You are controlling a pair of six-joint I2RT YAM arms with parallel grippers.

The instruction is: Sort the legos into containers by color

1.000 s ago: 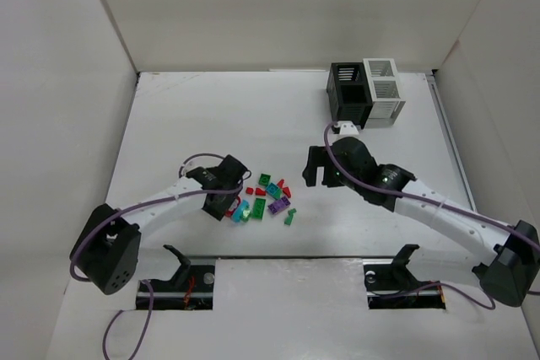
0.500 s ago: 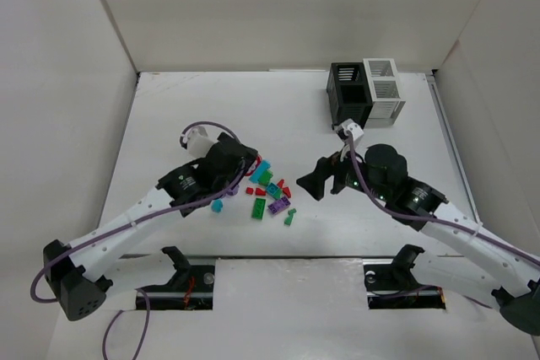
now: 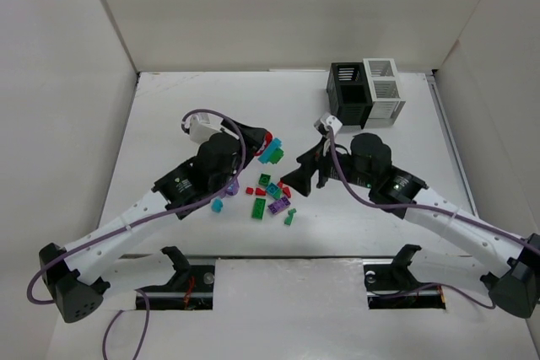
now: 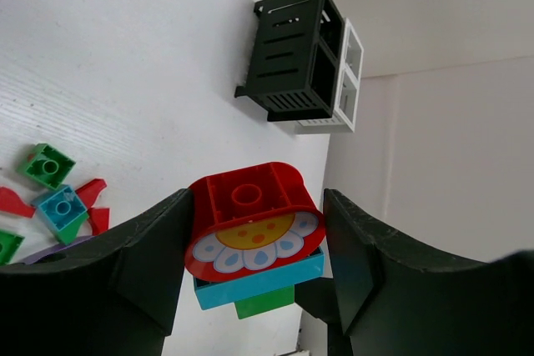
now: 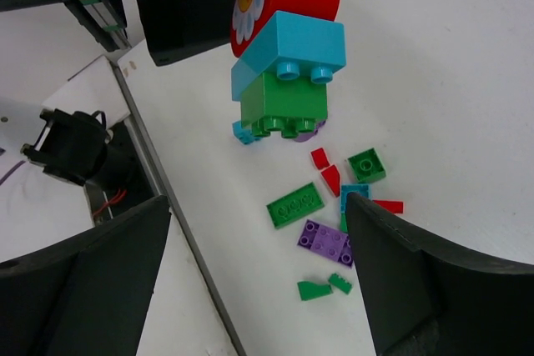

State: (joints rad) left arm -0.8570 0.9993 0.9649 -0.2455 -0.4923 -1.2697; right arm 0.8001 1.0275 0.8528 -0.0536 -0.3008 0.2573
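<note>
Moved: the left gripper (image 3: 267, 149) has risen off the table (image 3: 186, 115) and swung toward 1 o'clock of the pile, carrying a brick stack (image 4: 250, 206). The right gripper (image 3: 295, 180) has come in from 3 o'clock to the pile's edge.
Left pincer: part closed, fingers clamped on two sides of the stack, which is held in the air.
Right pincer: jaws spread wide, nothing between them.
Stack: glossy plastic, made of a round-ended red brick with a printed daisy, a cyan studded brick and a green one.
Loose bricks (image 3: 272, 196): small green, red, purple and cyan pieces lying at 6 o'clock of the stack.
Bins: black bin (image 3: 347, 90) and white bin (image 3: 384, 90), square, slatted and joined, at the table's 1 o'clock, well apart from the pile.
In the way: nothing lies between stack and bins.
</note>
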